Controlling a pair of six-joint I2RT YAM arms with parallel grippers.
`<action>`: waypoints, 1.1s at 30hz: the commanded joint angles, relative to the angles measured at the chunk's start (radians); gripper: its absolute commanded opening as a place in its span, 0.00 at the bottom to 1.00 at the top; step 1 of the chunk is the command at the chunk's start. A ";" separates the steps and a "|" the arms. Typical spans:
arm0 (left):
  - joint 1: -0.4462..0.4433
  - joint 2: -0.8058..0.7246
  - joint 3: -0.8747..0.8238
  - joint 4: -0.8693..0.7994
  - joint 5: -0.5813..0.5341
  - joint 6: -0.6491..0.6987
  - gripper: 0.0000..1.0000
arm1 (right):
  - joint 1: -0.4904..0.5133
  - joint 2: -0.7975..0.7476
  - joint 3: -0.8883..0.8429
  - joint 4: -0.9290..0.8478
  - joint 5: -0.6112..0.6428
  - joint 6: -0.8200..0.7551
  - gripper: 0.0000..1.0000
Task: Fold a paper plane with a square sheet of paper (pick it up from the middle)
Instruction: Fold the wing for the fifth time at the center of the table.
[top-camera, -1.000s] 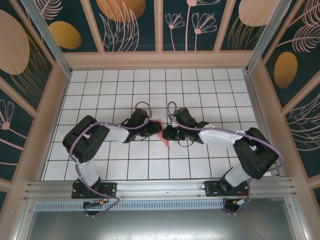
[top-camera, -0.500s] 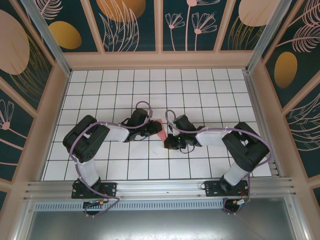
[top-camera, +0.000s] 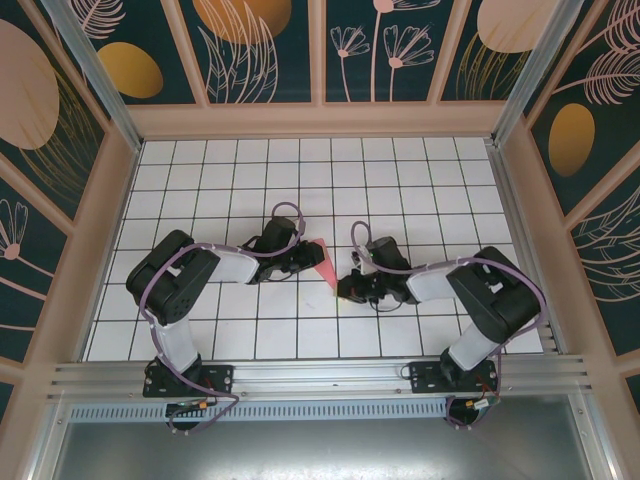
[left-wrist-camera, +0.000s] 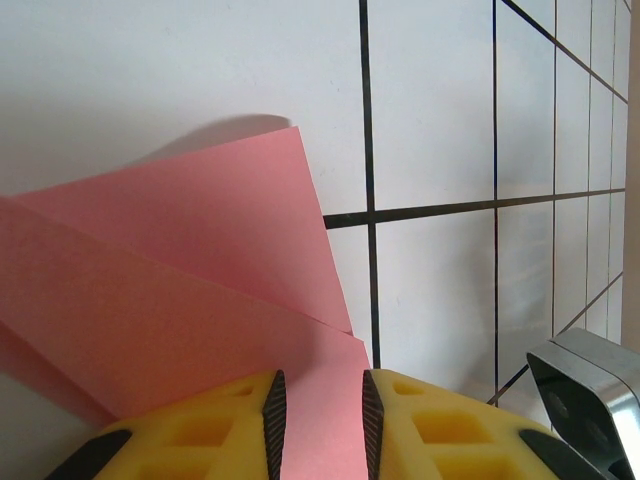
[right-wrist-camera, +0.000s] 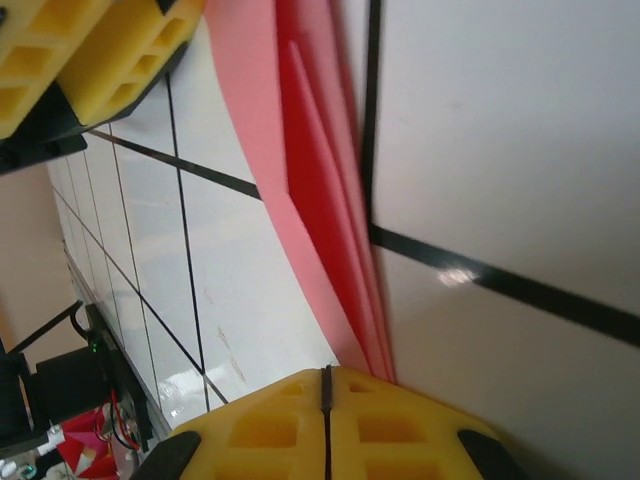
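Observation:
The salmon-pink sheet of paper (top-camera: 323, 262) is folded into a narrow pointed shape at mid-table, its tip pointing toward the near edge. My left gripper (top-camera: 306, 262) sits at its wide end. In the left wrist view the yellow fingers (left-wrist-camera: 318, 385) stand apart with the creased paper (left-wrist-camera: 200, 290) filling the gap between them. My right gripper (top-camera: 345, 289) is at the pointed end. Its pads (right-wrist-camera: 325, 375) are pressed together with nothing between them, and the layered paper edge (right-wrist-camera: 310, 200) runs up against the side of one finger. The left gripper's fingers (right-wrist-camera: 90, 50) show at the top left.
The white gridded table (top-camera: 420, 190) is walled in by a raised wooden rim (top-camera: 320, 122) and patterned panels. Both arm bases stand on the metal rail (top-camera: 320, 378) at the near edge. A metal bracket (left-wrist-camera: 590, 385) shows at the lower right of the left wrist view.
My right gripper has slid along the paper from beside the left gripper toward the near edge, to the pointed tip. The left arm has stayed still.

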 joint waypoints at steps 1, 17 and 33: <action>-0.016 0.142 -0.007 -0.069 -0.070 0.040 0.29 | -0.008 -0.064 -0.045 -0.109 0.013 0.025 0.10; -0.016 0.139 -0.001 -0.063 -0.051 0.038 0.30 | 0.016 -0.019 0.228 -0.177 0.058 -0.040 0.10; -0.017 0.124 0.009 -0.070 -0.049 0.056 0.30 | 0.009 0.227 0.244 -0.241 0.142 -0.058 0.04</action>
